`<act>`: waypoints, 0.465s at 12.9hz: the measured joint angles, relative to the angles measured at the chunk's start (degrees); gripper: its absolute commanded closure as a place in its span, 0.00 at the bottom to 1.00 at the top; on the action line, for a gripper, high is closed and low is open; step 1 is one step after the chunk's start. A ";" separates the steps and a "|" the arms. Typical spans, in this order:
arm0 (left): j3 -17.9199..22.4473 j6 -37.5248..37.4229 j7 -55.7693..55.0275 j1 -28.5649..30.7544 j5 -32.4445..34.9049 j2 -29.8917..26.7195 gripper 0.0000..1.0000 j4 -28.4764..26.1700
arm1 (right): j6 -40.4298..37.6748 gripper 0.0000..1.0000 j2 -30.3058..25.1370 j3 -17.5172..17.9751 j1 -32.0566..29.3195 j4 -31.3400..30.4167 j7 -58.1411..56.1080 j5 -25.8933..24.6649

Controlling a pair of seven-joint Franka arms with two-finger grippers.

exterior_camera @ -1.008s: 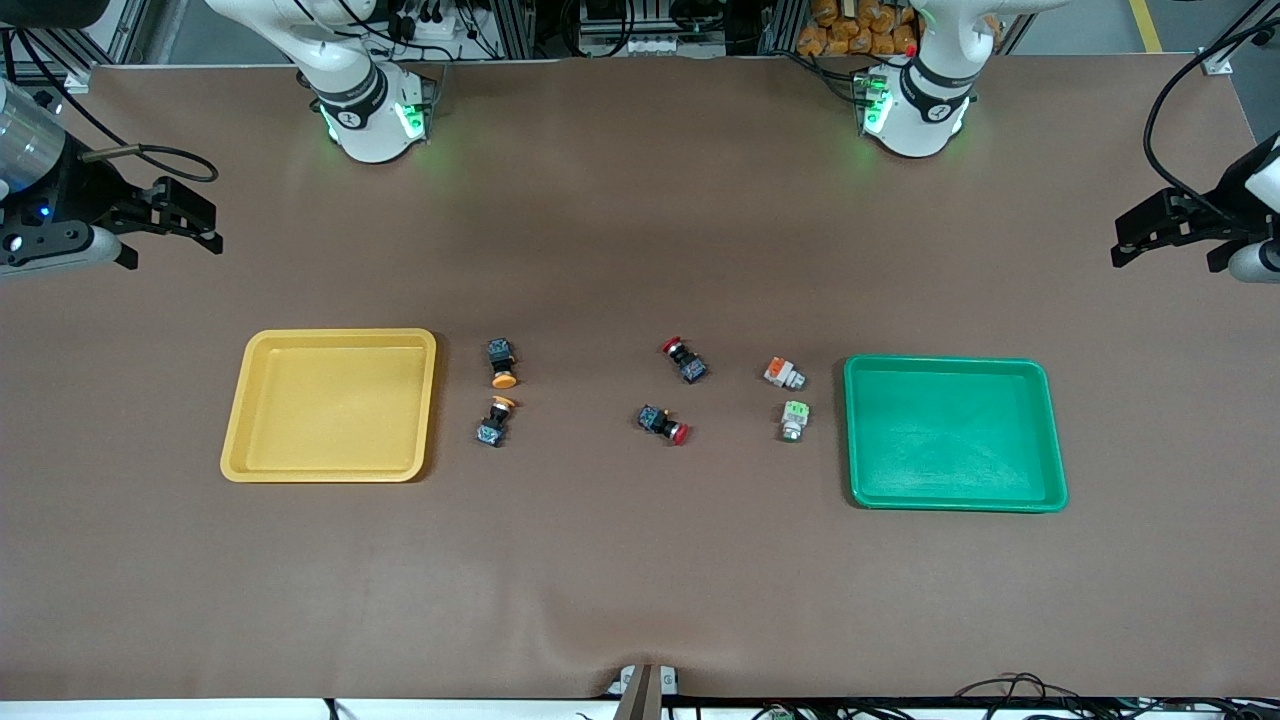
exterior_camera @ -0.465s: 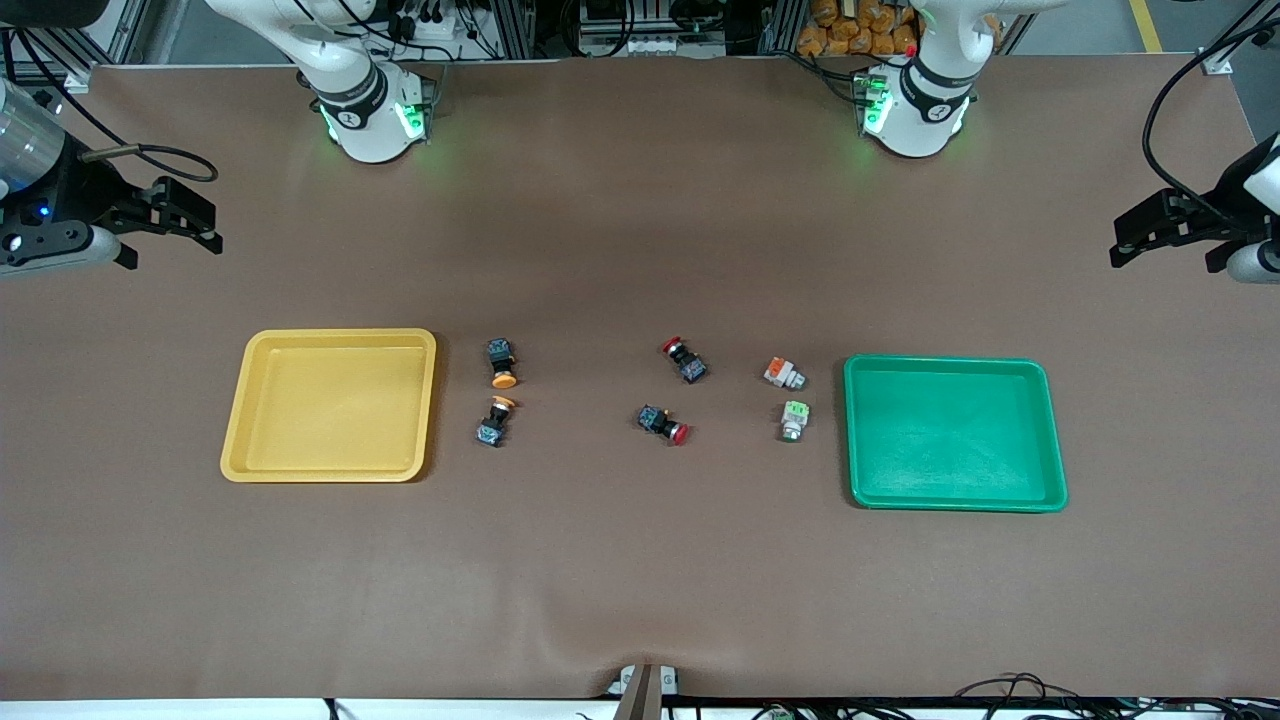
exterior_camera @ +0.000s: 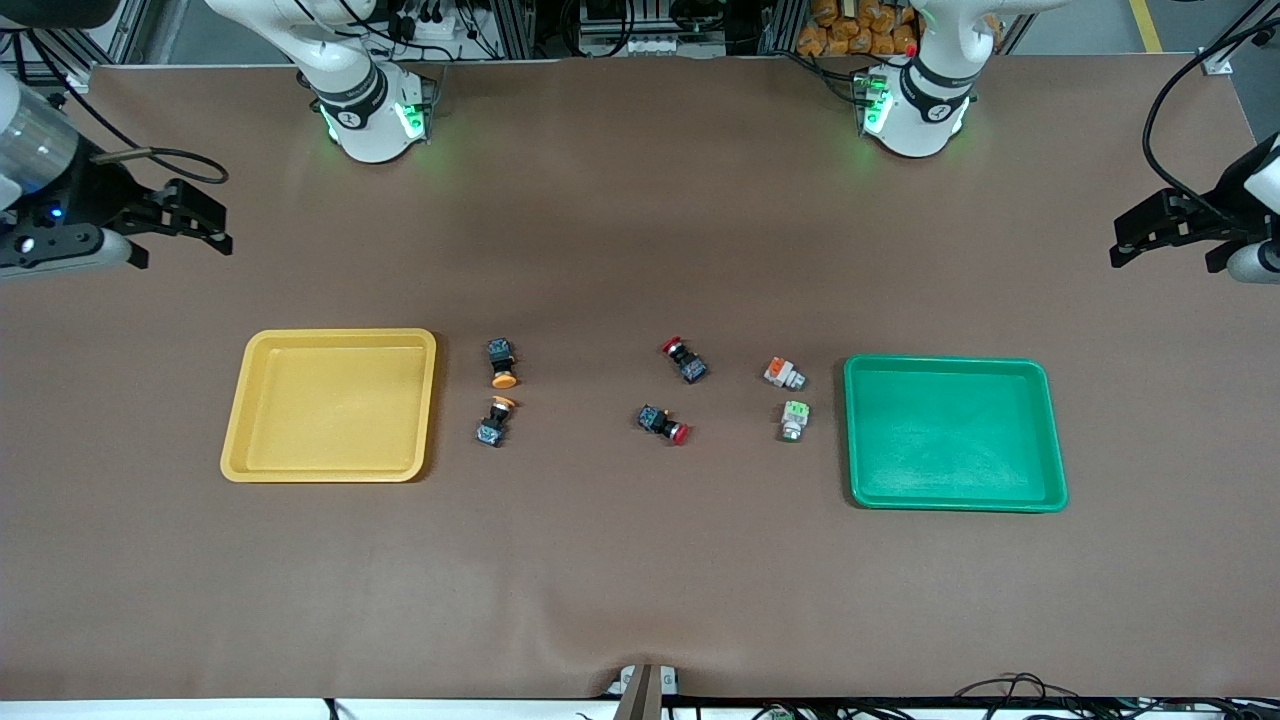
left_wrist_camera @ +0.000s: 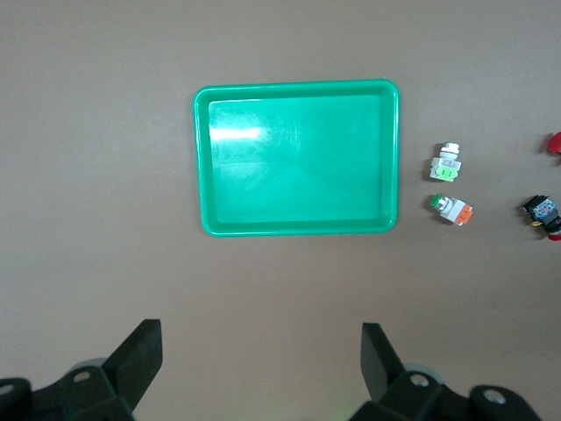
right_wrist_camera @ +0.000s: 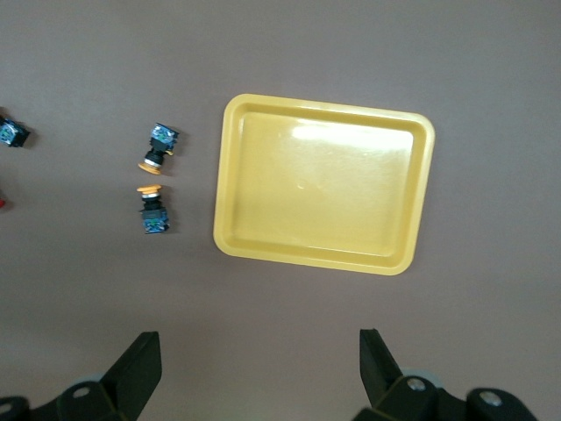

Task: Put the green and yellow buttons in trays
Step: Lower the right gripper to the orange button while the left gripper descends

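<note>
**Nothing picked yet: the lookalike red switches are the trap**

Nearest the front camera, nothing lies on the brown worktop (exterior_camera: 640, 580). Next come the two shallow rectangular plastic trays with raised rims, the yellow tray (exterior_camera: 330, 404) toward the right arm's end and the green tray (exterior_camera: 955, 433) toward the left arm's end, both holding nothing.

Between them the switches lie on their sides in three pairs. Just beside the yellow tray are two black-bodied switches with round yellow-orange caps (exterior_camera: 494, 420) (exterior_camera: 502, 363). Beside the green tray are a pale grey-white switch with a green block (exterior_camera: 793, 420) and a pale grey-white switch with an orange block (exterior_camera: 783, 374). In the middle lie two black-bodied switches with red caps (exterior_camera: 664, 423) (exterior_camera: 685, 360); these share the yellow pair's body, so a grasp aimed by shape alone could lift the wrong part.

Each pair lies close together, so wide jaws coming down on one switch could knock its neighbour. The round caps may also let a switch roll or twist out of a loose pinch. The pale switch with the orange block might be missorted by colour.

Farthest off, the right gripper (exterior_camera: 200, 222) and the left gripper (exterior_camera: 1150, 230) hover over bare worktop at their own ends, jaws spread wide and holding nothing.
</note>
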 measured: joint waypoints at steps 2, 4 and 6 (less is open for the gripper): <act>0.08 -0.06 -1.09 0.04 -0.33 0.25 0.00 -0.01 | 0.18 0.00 0.10 0.11 3.13 -0.02 4.50 0.01; 0.33 -0.16 -5.05 0.15 -3.64 1.94 0.00 0.05 | 0.22 0.00 0.12 0.19 5.29 -0.03 7.66 0.01; 0.28 0.18 -10.57 0.06 -5.58 4.87 0.00 1.65 | 0.22 0.00 0.44 0.22 6.77 -0.16 11.51 0.74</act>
